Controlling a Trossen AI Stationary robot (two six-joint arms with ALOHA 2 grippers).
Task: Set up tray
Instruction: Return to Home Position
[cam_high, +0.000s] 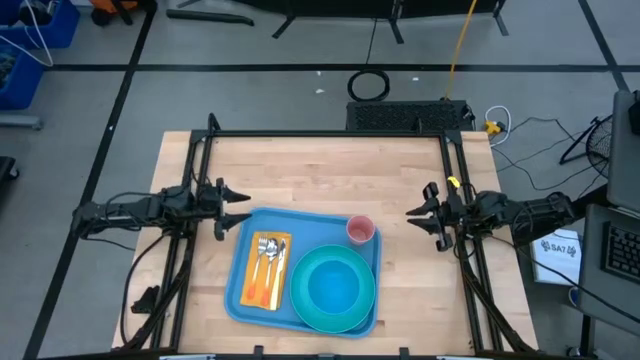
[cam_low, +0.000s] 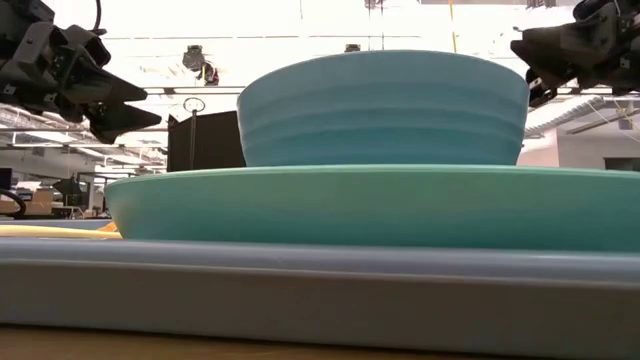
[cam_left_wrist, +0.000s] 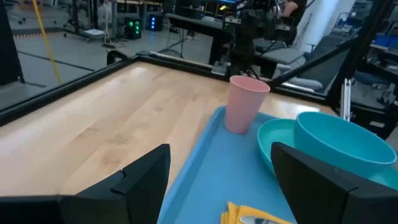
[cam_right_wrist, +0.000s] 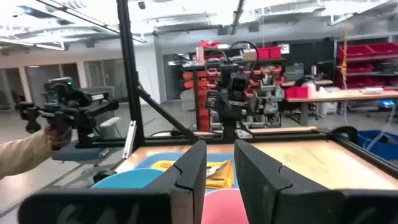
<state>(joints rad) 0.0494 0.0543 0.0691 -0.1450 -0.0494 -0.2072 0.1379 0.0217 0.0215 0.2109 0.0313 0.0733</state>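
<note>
Both empty, beside tray (cam_high: 236, 292): L claw (cam_high: 240, 207) wide open, R claw (cam_high: 415, 213) w/ narrow gap.

Worktop (cam_high: 320, 170) and tray (cam_high: 237, 285) evenly lit from overhead w/ faint shadows; low view backlit, ceiling lights (cam_low: 330, 20) blown out to glare.

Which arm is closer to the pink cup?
Right. The right arm is just beside the pink cup, off the tray; the left arm is past the tray's opposite side.
</note>
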